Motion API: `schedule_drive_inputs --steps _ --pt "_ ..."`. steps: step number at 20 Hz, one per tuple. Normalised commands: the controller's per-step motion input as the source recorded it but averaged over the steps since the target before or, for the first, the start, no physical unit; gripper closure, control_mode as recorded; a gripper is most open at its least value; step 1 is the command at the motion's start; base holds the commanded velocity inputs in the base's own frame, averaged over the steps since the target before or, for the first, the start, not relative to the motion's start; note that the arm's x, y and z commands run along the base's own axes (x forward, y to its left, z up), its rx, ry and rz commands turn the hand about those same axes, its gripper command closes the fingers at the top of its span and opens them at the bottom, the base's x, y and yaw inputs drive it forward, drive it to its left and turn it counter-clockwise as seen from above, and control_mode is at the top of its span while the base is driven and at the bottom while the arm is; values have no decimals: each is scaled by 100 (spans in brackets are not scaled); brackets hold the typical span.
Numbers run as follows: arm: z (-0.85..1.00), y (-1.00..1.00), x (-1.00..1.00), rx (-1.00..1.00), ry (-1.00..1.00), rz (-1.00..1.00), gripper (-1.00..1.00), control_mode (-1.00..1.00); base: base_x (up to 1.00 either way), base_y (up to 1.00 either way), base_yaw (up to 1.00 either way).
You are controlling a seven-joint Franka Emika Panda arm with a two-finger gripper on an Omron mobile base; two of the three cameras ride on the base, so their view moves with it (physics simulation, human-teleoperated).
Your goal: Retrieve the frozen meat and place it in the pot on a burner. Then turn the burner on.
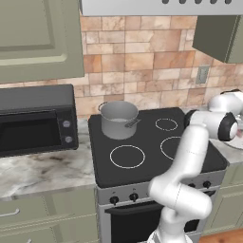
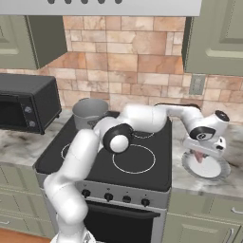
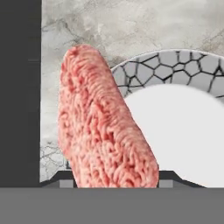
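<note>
One slab of frozen meat (image 3: pixel 103 122) sits between our pincer's (image 3: pixel 114 180) fingertips in the hand view, and we read the pincer as clenched on it: the tips flank its lower end closely and the meat rises lengthwise away from them. Below it lies the white plate (image 3: pixel 175 70) with its cracked-pattern rim, resting on the marbled tabletop (image 3: pixel 131 26) to the right of the stove (image 2: pixel 142 178). In the right base view the pincer (image 2: pixel 201 154) hangs over that plate (image 2: pixel 216 173) with a pink sliver of meat (image 2: pixel 199 156) beneath it; we cannot tell whether the meat is clear of the plate or touching it. We judge the end-on grip leaves the slab hanging long, which should suit lowering it into a narrow vessel.

The pot (image 1: pixel 118 118) stands on the rear left burner, its short handle pointing toward the stove's middle, well apart from the meat. The cooktop between them is bare, so only our own arm, folded across the stove, crowds the way. A microwave (image 1: pixel 35 118) sits left of the stove, and the control knobs (image 2: pixel 108 196) line its front panel.
</note>
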Motion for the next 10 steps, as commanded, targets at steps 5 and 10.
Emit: schedule_drive_inputs --steps 5,10 --pt "29 80 -29 -5 -14 -6 100 -100 0 0 0" --pt "29 84 -29 -6 -10 -9 100 -100 0 0 0"
